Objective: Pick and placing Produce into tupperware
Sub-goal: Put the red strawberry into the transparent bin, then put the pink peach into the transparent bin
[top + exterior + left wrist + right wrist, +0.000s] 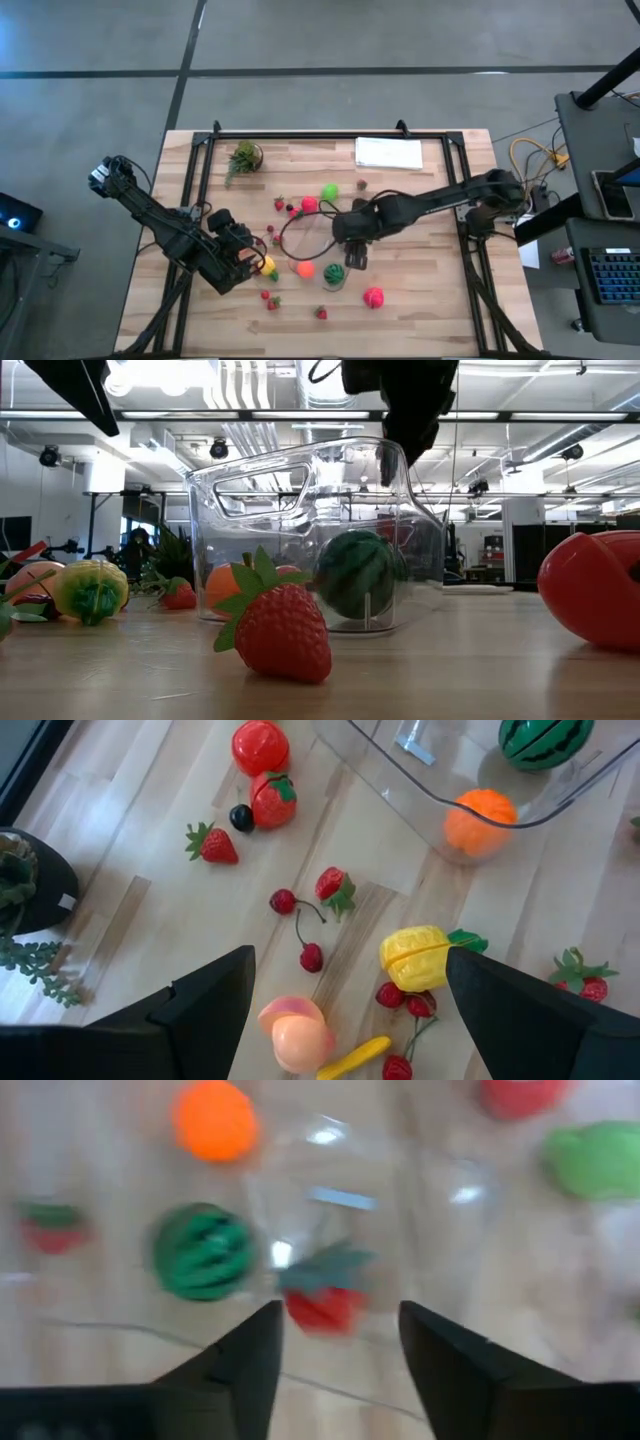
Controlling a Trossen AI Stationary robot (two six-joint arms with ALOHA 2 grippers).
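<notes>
The tupperware [318, 250] sat near the table's [430, 300] middle, holding a watermelon [333, 273] and an orange [305, 269]. Strawberries [272, 300] lay toward the front edge; a potted plant [243, 157] stood near the back-left corner.

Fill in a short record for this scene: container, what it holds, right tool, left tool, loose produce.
Container: clear tupperware, upright on the table
Contents: toy watermelon, toy orange
Right tool: open, above the tupperware, a strawberry below it
Left tool: open, above a toy peach and yellow pineapple
Loose produce: strawberries, cherries scattered
</notes>
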